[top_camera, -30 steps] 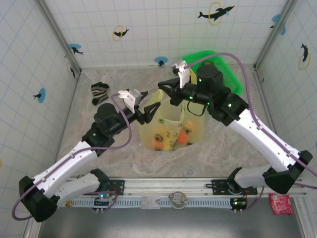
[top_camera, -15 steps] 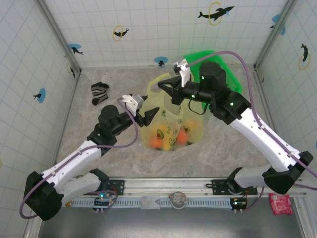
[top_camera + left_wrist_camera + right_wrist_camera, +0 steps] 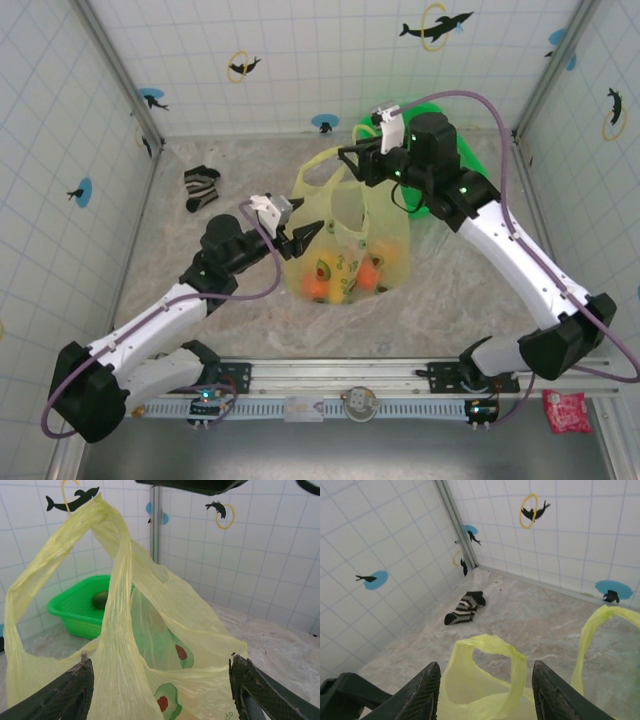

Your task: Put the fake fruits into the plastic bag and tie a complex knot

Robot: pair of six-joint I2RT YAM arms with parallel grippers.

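Observation:
The plastic bag stands mid-table, pale yellow with avocado prints, and its two loop handles rise apart from each other; no knot is in view. Orange fake fruits show through its lower wall. My left gripper is open at the bag's left side, and in the left wrist view the gripper has one handle strip hanging between its fingers. My right gripper is open above the bag's far rim. In its wrist view the gripper has a free handle loop standing between its fingers, untouched.
A bright green basket sits behind the bag at the back right with a green fruit inside. A striped black-and-white sock lies on the marble floor at the back left. Tiled walls close in three sides.
My right gripper has opened, let go of the bag handle and drawn back to the right. The released handle now stands free. My left gripper moved down a little.

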